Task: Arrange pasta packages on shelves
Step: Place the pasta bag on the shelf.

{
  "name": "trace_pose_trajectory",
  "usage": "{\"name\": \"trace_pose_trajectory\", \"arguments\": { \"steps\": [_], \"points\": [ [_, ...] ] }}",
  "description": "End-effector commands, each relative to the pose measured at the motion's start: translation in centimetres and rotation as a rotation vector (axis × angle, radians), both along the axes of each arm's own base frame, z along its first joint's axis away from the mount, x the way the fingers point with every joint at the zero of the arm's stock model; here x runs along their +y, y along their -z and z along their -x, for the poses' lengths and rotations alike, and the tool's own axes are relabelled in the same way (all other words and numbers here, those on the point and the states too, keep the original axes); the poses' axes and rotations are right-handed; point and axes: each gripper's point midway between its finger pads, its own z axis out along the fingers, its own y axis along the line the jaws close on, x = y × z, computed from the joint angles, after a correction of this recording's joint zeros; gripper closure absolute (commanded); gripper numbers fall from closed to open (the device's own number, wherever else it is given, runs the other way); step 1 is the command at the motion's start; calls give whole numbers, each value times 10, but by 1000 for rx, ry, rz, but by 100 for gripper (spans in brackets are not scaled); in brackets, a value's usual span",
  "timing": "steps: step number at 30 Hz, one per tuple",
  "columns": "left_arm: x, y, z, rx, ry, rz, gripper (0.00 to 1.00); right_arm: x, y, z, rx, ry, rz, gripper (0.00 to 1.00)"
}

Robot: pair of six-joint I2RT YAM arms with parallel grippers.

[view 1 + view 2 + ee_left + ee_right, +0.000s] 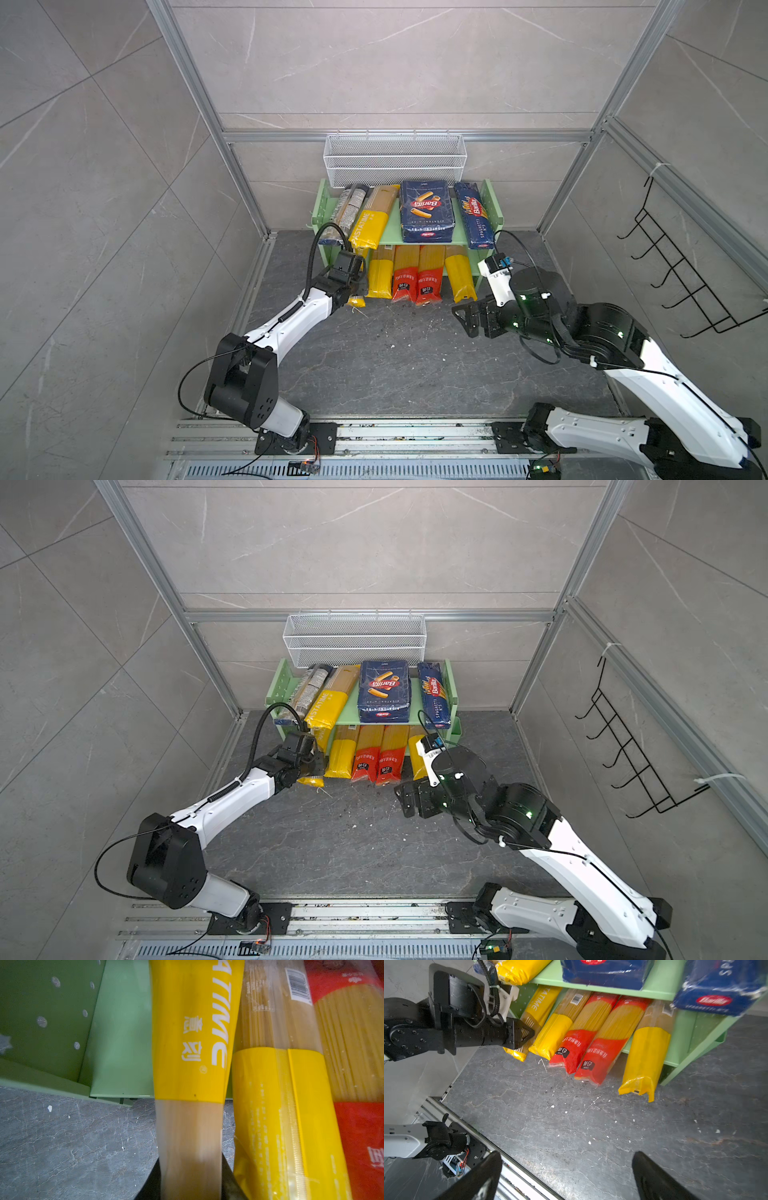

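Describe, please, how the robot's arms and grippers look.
The left arm and right arm have white links joined by black joints. A black ribbed cable loops over the left wrist; thin black wires trail along both. Green lights dot the right arm's joints. The left gripper and right gripper are black and tapered.

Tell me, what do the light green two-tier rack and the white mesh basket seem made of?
The light green rack looks like painted sheet metal, satin: thin folded edges, punched holes. The white mesh basket is probably coated wire: fine see-through grid.
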Motion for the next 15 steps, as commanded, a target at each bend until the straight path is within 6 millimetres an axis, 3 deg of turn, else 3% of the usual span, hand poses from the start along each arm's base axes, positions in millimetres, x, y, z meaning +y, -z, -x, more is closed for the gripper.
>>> {"name": "trace_pose_trajectory", "arguments": {
  "steps": [1, 15],
  "points": [
    [-6, -73, -54, -283, -19, 77, 100, 26, 15, -9, 41, -28, -37, 0],
    [-3, -73, -72, -321, -29, 67, 100, 92, 57, -50, 43, -122, -13, 0]
  ]
}}
